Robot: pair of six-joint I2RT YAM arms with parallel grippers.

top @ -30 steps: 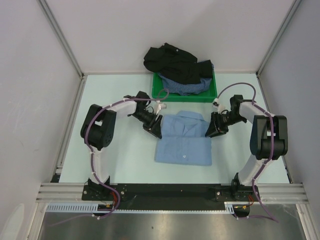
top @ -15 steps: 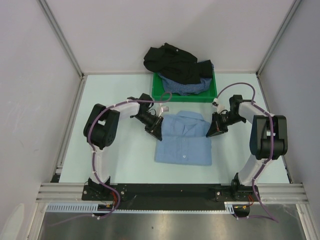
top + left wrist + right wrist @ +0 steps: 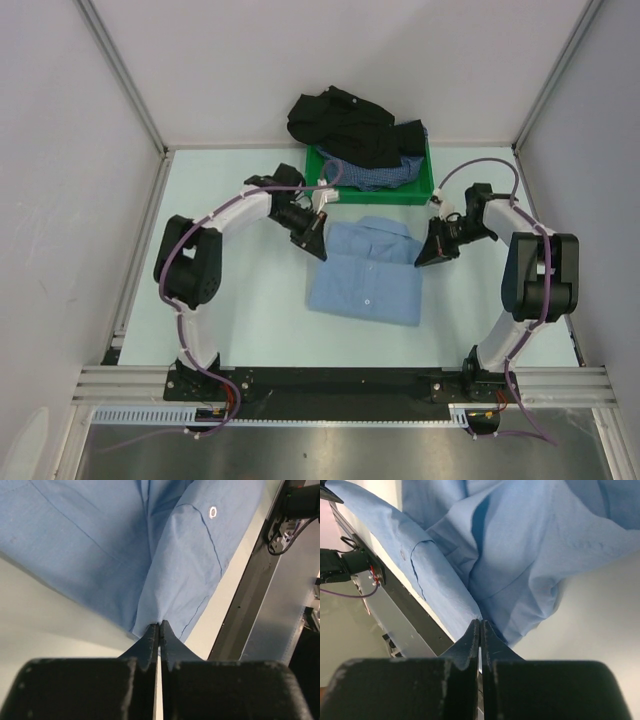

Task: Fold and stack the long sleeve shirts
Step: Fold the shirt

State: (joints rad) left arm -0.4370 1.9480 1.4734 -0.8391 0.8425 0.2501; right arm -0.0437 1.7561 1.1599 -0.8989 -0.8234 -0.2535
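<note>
The light blue long sleeve shirt (image 3: 366,275) lies folded at the table's middle, slightly skewed. My left gripper (image 3: 318,244) is shut on the left end of its folded-up flap's edge; in the left wrist view the jaws (image 3: 159,625) pinch a fold of the blue cloth (image 3: 100,545). My right gripper (image 3: 425,258) is shut on the right end of that edge, with blue fabric (image 3: 530,555) bunched at the closed tips (image 3: 480,622). A black shirt (image 3: 345,122) is piled over a dark-blue checked shirt (image 3: 372,173) at the back.
The green tray (image 3: 424,188) holding the two dark shirts stands at the far middle, close behind the grippers. Grey walls and frame posts bound the table on the left, right and back. The arms' base rail (image 3: 340,382) runs along the near edge.
Both grippers have closed on the two ends of the light blue shirt's folded-up flap edge. The left arm swung toward the tray, and the shirt's top edge shifted and now sits skewed.
</note>
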